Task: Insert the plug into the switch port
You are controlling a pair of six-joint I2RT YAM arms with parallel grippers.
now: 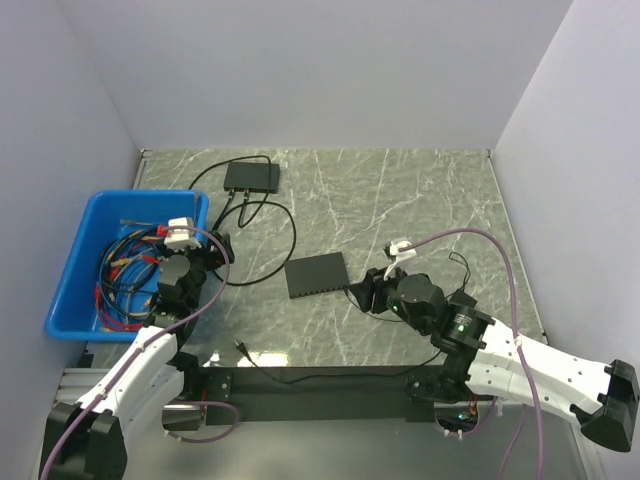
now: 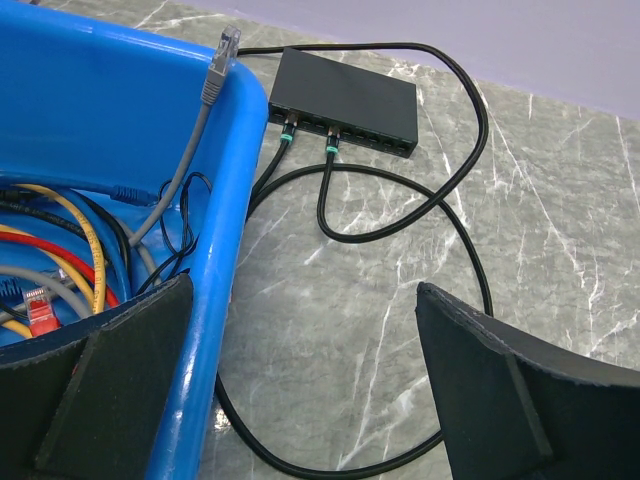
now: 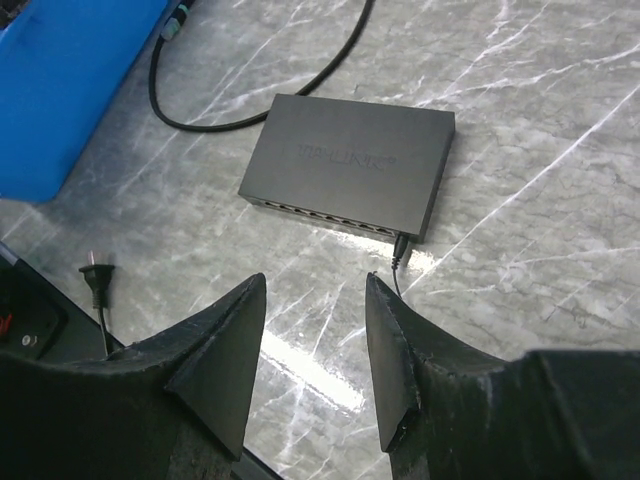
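Half-open, empty, my right gripper (image 3: 315, 290) sits near the plug (image 3: 402, 250) at the switch (image 3: 350, 160) edge; left gripper (image 2: 305, 290) wide, astride the bin (image 2: 215, 270) rim

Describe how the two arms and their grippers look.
The left arm and right arm have white links joined by black cylindrical joints. A thin mauve cable loops along each. The left gripper and right gripper carry black wedge-shaped fingers with matte, rough faces. No markings are readable.
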